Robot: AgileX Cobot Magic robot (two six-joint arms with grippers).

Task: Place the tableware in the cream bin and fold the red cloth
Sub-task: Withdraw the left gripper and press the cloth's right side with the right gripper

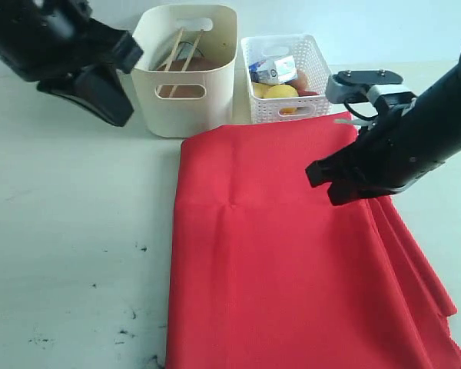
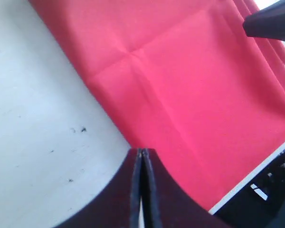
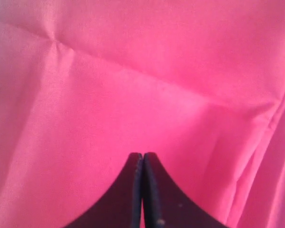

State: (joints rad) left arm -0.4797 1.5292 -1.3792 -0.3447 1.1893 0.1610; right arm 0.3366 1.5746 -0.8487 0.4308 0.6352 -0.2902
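Note:
The red cloth (image 1: pixel 292 254) lies folded over on the table, its layered edges showing along the right side. The cream bin (image 1: pixel 186 73) stands behind its left corner with two chopsticks (image 1: pixel 171 58) and a brown plate (image 1: pixel 194 65) inside. My left gripper (image 1: pixel 111 100) hangs raised to the left of the bin, jaws shut and empty; in the left wrist view it (image 2: pixel 141 153) looks down over the cloth's (image 2: pixel 190 85) edge. My right gripper (image 1: pixel 323 184) hovers over the cloth's right half, shut with nothing held (image 3: pixel 142 156). The red cloth (image 3: pixel 133 71) fills the right wrist view.
A white lattice basket (image 1: pixel 286 100) to the right of the cream bin holds a milk carton (image 1: pixel 273 69), a lemon (image 1: pixel 280 92) and other food. Bare pale table (image 1: pixel 69 231) with small dark specks spreads left of the cloth.

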